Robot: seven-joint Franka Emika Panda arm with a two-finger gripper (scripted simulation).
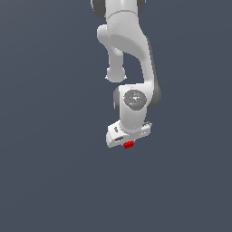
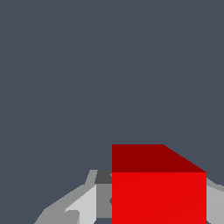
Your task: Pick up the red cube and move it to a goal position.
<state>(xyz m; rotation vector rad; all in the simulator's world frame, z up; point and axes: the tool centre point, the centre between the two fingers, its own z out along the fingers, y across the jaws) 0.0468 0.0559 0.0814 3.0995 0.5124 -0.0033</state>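
The red cube (image 1: 128, 144) is a tiny bright red block sitting right under the white hand of my arm in the exterior view. My gripper (image 1: 128, 145) is shut on it; the fingers are mostly hidden behind the hand. In the wrist view the red cube (image 2: 158, 188) fills the lower part of the picture, with grey fingers (image 2: 83, 205) pressed against its sides. The cube is held against the plain dark grey background, and its height above any surface cannot be told.
The white arm (image 1: 129, 50) reaches down from the top of the exterior view. Around it there is only a uniform dark grey background (image 1: 45, 136). No goal marker shows.
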